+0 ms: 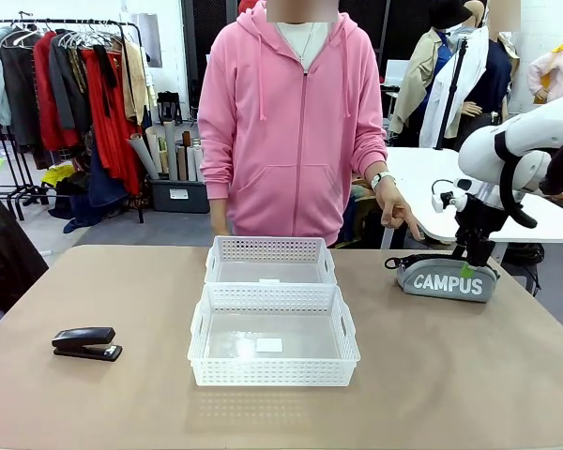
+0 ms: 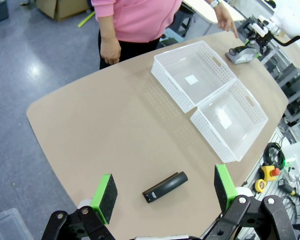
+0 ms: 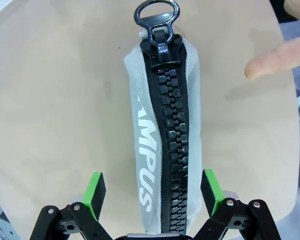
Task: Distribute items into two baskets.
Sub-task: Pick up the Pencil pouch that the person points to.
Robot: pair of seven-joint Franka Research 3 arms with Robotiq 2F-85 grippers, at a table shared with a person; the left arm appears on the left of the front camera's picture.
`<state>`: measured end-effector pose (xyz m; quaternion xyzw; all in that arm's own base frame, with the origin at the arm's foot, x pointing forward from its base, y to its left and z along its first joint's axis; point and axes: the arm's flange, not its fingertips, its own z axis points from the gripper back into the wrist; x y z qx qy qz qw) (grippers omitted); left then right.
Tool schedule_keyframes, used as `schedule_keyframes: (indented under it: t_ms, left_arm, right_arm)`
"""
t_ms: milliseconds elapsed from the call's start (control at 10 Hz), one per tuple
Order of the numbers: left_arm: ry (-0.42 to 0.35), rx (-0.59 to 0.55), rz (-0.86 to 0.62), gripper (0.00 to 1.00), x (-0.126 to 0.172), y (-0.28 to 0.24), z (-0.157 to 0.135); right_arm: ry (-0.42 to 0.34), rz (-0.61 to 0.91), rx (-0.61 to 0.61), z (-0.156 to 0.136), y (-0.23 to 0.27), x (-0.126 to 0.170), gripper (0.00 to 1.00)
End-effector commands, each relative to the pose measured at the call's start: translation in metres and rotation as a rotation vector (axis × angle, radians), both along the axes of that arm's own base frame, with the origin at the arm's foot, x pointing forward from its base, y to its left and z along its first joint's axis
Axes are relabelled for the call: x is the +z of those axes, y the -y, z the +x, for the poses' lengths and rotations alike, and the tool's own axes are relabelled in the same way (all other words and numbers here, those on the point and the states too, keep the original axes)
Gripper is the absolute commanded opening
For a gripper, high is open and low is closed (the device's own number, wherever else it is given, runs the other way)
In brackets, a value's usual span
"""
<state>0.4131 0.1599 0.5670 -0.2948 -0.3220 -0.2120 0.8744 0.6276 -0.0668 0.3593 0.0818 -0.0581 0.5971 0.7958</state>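
Grey pouch lies right of the two baskets; your right gripper hangs released, pads either side of it. Black stapler lies left of them, well ahead of your released left gripper.

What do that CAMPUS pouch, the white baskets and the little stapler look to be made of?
Pouch: grey woven cloth, matte; the weave shows, with a chunky black zipper, likely plastic. Near basket and far basket: white plastic, glossy, moulded lattice walls. Stapler: smooth black shell, plastic or painted metal; unclear.
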Motion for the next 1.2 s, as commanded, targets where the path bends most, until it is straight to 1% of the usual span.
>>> schedule_keyframes:
  t_ms: [0,400,600,800,1000,1100]
  left_arm:
    - [0.009,0.001,-0.008,1.00,0.001,0.000,0.000]
    - [0.009,0.001,-0.008,1.00,0.001,0.000,0.000]
    - [0.009,0.001,-0.008,1.00,0.001,0.000,0.000]
    - [0.009,0.001,-0.008,1.00,0.001,0.000,0.000]
    - [0.009,0.001,-0.008,1.00,0.001,0.000,0.000]
    - [0.009,0.001,-0.008,1.00,0.001,0.000,0.000]
  right_arm:
    - [-0.001,-0.033,0.014,0.001,-0.003,-0.009,1.00]
    - [0.006,-0.035,0.062,0.009,-0.004,-0.024,1.00]
    - [-0.005,-0.041,0.071,0.012,-0.006,-0.031,1.00]
    - [0.007,-0.033,0.075,0.011,-0.005,-0.030,1.00]
    - [-0.018,-0.026,0.083,0.010,-0.004,-0.030,1.00]
    - [-0.017,-0.030,0.084,0.010,-0.004,-0.030,0.85]
